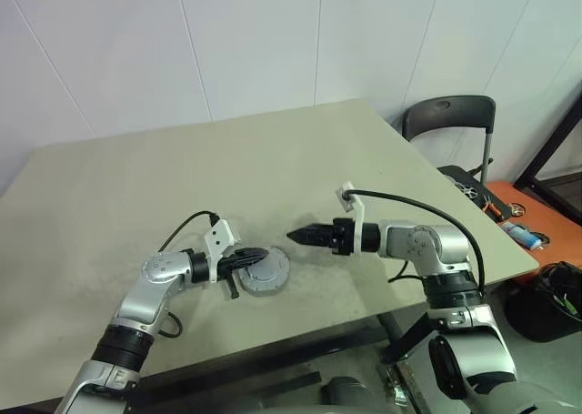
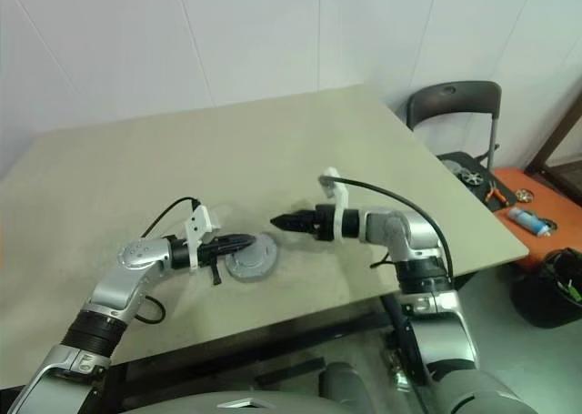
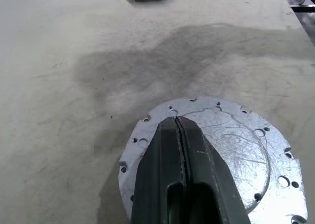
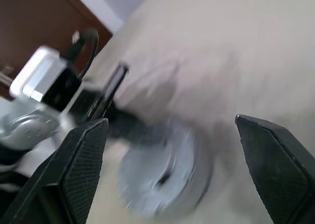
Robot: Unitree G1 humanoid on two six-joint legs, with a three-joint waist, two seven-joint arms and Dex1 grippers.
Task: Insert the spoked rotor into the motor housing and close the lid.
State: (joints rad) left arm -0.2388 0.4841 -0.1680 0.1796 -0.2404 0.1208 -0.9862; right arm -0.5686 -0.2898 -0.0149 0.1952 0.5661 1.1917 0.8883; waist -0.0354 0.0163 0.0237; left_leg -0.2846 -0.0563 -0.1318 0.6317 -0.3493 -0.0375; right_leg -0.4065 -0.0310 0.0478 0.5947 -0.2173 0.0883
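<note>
Left gripper (image 1: 244, 257) jaws pinched shut, pressing the lid (image 1: 264, 270) flat on the motor housing; right gripper (image 1: 300, 236) jaws wide, empty. Better press centered, evenly.

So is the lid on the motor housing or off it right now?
On: the lid lies flat, covering the housing; no copper windings show, and the shut left gripper rests on it.

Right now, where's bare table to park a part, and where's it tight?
Free: the whole far half of the table, and its left stretch beyond the left gripper. Tight: near edge, where the lid sits under the shut left gripper with the open right gripper just beside it.
</note>
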